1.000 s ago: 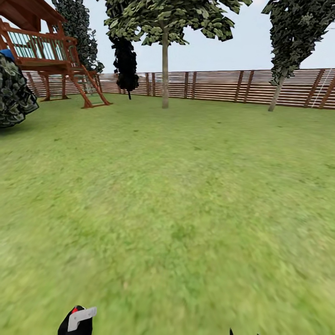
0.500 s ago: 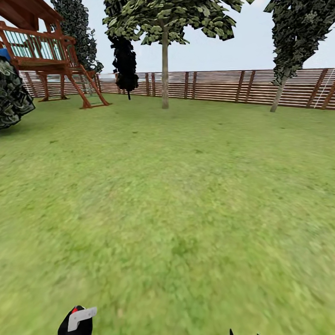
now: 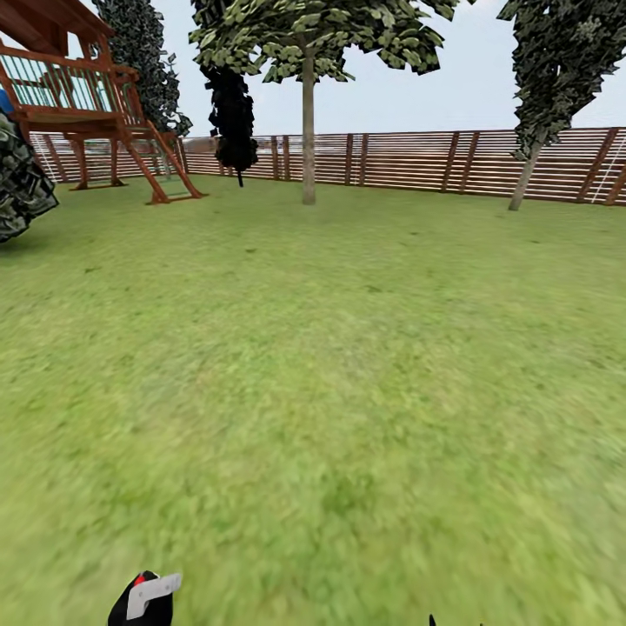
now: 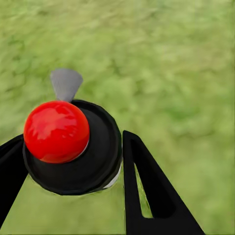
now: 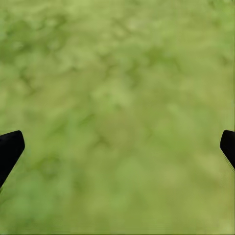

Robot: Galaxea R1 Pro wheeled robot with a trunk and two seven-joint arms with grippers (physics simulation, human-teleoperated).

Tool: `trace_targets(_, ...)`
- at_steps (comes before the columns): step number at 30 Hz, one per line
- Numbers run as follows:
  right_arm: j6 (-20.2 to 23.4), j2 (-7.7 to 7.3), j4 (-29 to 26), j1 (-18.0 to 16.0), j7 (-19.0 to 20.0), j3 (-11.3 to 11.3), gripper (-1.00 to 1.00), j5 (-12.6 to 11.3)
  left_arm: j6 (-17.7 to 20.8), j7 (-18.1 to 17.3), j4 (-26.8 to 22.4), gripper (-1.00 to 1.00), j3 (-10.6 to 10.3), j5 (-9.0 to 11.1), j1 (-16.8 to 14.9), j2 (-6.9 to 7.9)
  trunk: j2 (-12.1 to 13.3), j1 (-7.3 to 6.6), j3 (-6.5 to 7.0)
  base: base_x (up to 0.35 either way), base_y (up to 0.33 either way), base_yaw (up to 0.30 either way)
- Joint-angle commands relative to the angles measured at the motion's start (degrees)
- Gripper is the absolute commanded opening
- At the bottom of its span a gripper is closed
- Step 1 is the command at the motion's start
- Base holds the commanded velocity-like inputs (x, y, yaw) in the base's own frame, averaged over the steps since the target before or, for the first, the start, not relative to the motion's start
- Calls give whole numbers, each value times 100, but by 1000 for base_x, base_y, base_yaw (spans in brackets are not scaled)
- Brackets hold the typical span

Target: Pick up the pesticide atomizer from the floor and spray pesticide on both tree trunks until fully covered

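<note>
My left gripper (image 4: 71, 142) is shut on the pesticide atomizer (image 4: 98, 161), a round black body with a red knob and a grey nozzle, its black fingers (image 4: 147, 186) on either side. In the head view the atomizer (image 3: 143, 597) peeks in at the bottom left edge, above the grass. My right gripper (image 5: 117, 147) hangs open over bare lawn with nothing between its fingertips. Far ahead by the fence stands a tree (image 3: 309, 130) with a straight pale trunk and a leafy crown.
A brown slat fence (image 3: 417, 161) rings the lawn. A wooden play structure (image 3: 87, 104) with a ladder stands at the far left, a dark bush (image 3: 17, 183) beside it. Dark columnar trees (image 3: 233, 113) and a thin leaning one (image 3: 528, 169) line the fence. Open grass (image 3: 330, 365) lies ahead.
The whole head view has shifted slightly: the play structure and bush slid left, the right tree slid right, so the camera is moving forward. Both grippers hold as before.
</note>
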Motion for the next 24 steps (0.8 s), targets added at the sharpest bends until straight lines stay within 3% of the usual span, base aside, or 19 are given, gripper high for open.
trace_targets(1,0,1,0,0,2,0,100,0,-3,0,0,-100,0,-1,1,0,0,0,0,340,0,0)
trace_targets(24,0,0,0,0,0,0,100,0,-5,0,-6,-100,3,3,0,3,0,0,0,340,0,0)
